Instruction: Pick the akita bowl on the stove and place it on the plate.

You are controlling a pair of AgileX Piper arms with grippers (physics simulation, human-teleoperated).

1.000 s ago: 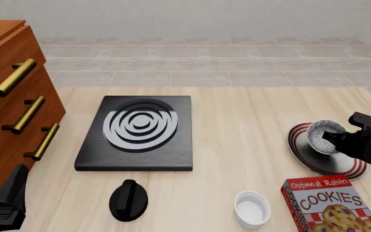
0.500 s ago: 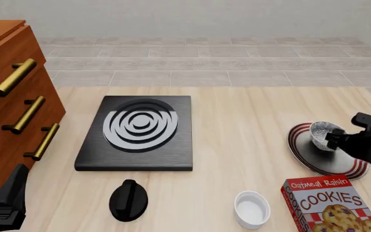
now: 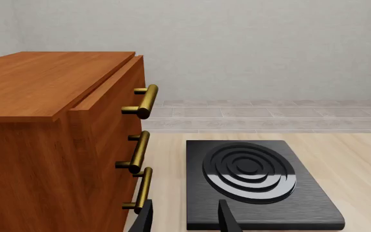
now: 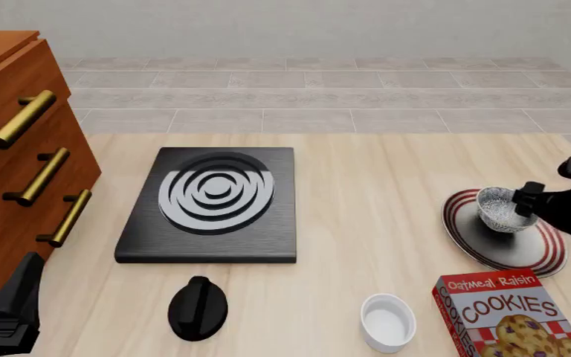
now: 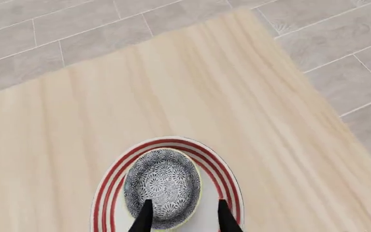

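The right claw point(image 5: 181, 216) is spread, its fingertips straddling the near edge of the bowl point(image 5: 163, 186) without clearly touching it. The bowl sits upright on the plate point(image 5: 227, 180), just ahead of the claw. The stove point(image 4: 210, 204) lies bare, well off to the claw's left on the desk point(image 4: 375, 186). The left claw point(image 3: 184, 220) hangs parted, gripping nothing, with the stove just beyond it.

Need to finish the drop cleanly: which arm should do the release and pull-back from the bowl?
Right. Its claw sits at the akita bowl, which rests on the plate. The left claw is parked near the cabinet, far across the table.
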